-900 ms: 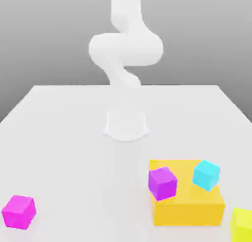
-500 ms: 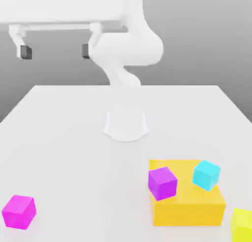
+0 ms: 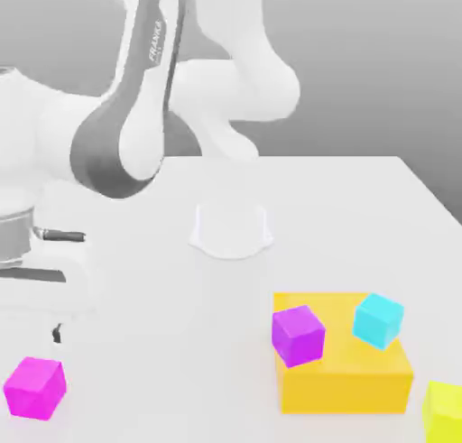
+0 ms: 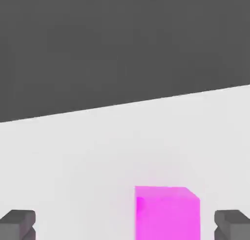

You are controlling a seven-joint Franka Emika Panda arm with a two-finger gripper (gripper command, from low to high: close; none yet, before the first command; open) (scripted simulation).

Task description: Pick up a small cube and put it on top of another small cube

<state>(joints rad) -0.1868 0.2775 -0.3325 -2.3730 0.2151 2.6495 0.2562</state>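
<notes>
The small cube (image 3: 34, 387), bright magenta-pink, sits on the white table near the front at the exterior view's left. The hand's white body (image 3: 36, 279) hangs low just above and behind it, with one dark fingertip (image 3: 57, 333) showing a little above the cube. In the hand view my gripper (image 4: 125, 227) is open, its dark fingertips (image 4: 17, 224) far apart, and the small cube (image 4: 167, 212) lies ahead between them, closer to one finger. Nothing is held.
A yellow-orange block (image 3: 343, 373) stands at the front right of the exterior view, with a violet-purple cube (image 3: 298, 335) and a cyan cube (image 3: 377, 320) on it. A yellow-green cube (image 3: 444, 410) is at the right corner. The arm's base (image 3: 231, 229) is mid-table.
The arm has swung down on the exterior view's left. The hand, high above the table half a second ago, now hangs low over the magenta cube. No cube has moved.
</notes>
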